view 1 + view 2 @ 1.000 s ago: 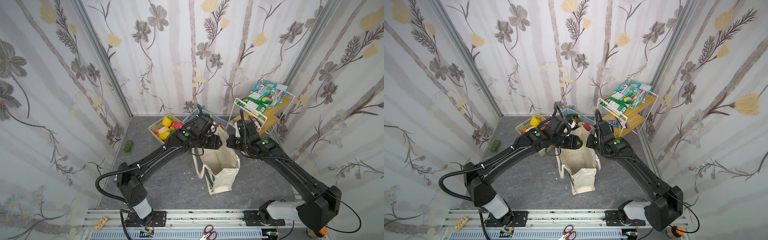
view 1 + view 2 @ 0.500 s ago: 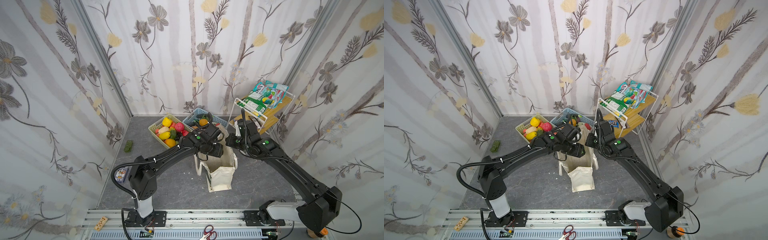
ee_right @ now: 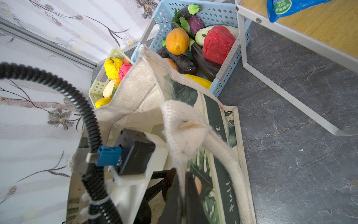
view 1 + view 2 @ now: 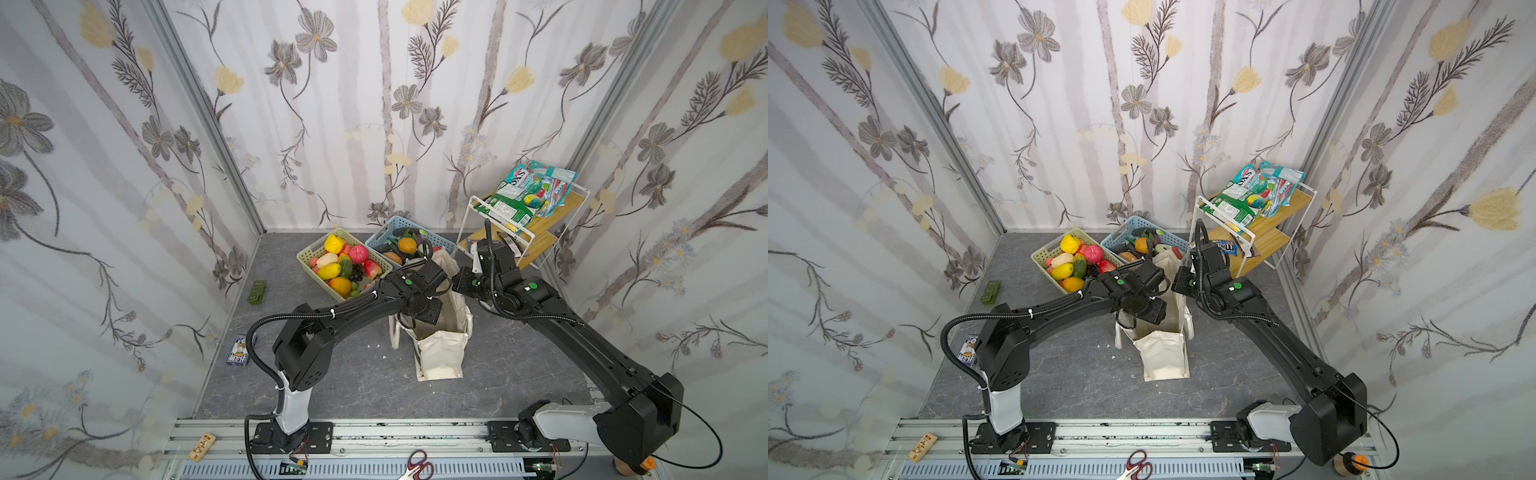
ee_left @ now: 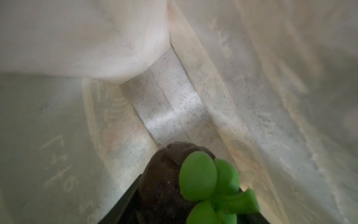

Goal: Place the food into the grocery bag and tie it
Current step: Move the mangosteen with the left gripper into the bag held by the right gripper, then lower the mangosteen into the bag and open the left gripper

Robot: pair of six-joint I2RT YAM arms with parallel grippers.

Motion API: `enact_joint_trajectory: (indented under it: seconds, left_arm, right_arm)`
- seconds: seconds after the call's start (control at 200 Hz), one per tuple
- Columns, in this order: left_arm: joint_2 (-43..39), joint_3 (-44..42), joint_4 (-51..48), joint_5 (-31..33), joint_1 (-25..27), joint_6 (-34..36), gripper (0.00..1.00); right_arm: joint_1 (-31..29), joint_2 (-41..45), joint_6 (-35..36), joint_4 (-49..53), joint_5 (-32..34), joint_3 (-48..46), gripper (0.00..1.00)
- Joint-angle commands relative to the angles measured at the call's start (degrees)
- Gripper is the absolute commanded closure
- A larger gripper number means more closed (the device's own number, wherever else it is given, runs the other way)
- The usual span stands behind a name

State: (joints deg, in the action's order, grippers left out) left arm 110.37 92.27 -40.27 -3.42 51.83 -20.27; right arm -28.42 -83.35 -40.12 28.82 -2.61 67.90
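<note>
The grocery bag (image 4: 440, 353) stands open on the grey floor (image 4: 353, 374), its rim pinched tight in the right pincer (image 3: 183, 195). Down inside the bag, the left pincer (image 3: 157, 184) grips a dark vegetable (image 5: 164, 174) with green leaves, above the bag's bottom. Beyond both pincers sit the green basket (image 4: 305, 259) and the blue basket (image 4: 380, 239).

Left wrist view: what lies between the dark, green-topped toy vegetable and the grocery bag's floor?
Nothing. In the left wrist view, the stretch from the dark toy vegetable to the floor of the grocery bag is bare canvas, with no other food there.
</note>
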Motion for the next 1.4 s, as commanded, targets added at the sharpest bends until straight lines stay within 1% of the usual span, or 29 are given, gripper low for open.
enact_joint_trajectory:
  seconds: [0.0, 0.26, 0.46, 0.684, 0.799, 0.964, 1.109, 1.154, 1.254, 1.394]
  left_arm:
    - [1.11, -0.57, 0.62, 1.07, 0.12, 1.11, 0.40]
    - [3.74, -1.20, 1.41, 0.53, 0.13, 1.02, 0.40]
    - [6.62, -0.93, 1.84, 2.22, 0.11, 0.59, 0.39]
    - [8.40, -1.45, 2.89, 2.37, 0.11, 0.15, 0.37]
    - [9.39, -1.91, 3.40, 1.78, 0.02, -0.37, 0.37]
    - [10.80, -2.35, 4.07, -0.87, -0.56, -1.35, 0.37]
    - [10.93, -2.43, 4.17, -2.13, -1.13, -1.22, 0.33]
    - [10.67, -2.51, 3.97, -2.41, -1.25, -1.17, 0.30]
    - [8.91, -2.57, 3.87, -2.45, -1.33, -1.25, 0.23]
    - [5.91, -2.14, 3.92, -2.94, -1.73, -2.43, 0.19]
  right_arm:
    - [-0.05, 0.21, -1.09, -2.32, -0.38, -0.31, 0.94]
    - [0.04, 1.16, -1.74, -3.37, 0.29, -1.01, 0.95]
    - [0.13, 1.17, -2.06, -4.03, -0.14, -1.27, 0.95]
    - [0.12, 1.17, -2.64, -4.81, -0.46, -2.31, 0.95]
    - [0.12, 1.17, -2.84, -5.00, -0.55, -2.51, 0.95]
    - [0.19, 1.42, -2.86, -5.09, -0.20, -2.33, 0.95]
    - [0.13, 1.37, -2.95, -5.09, -0.20, -2.42, 0.95]
    - [0.14, 1.26, -2.95, -5.00, -0.24, -2.42, 0.95]
    - [0.12, 1.43, -3.04, -5.13, -0.28, -2.68, 0.95]
    - [0.14, 1.44, -3.04, -5.09, -0.29, -3.29, 0.95]
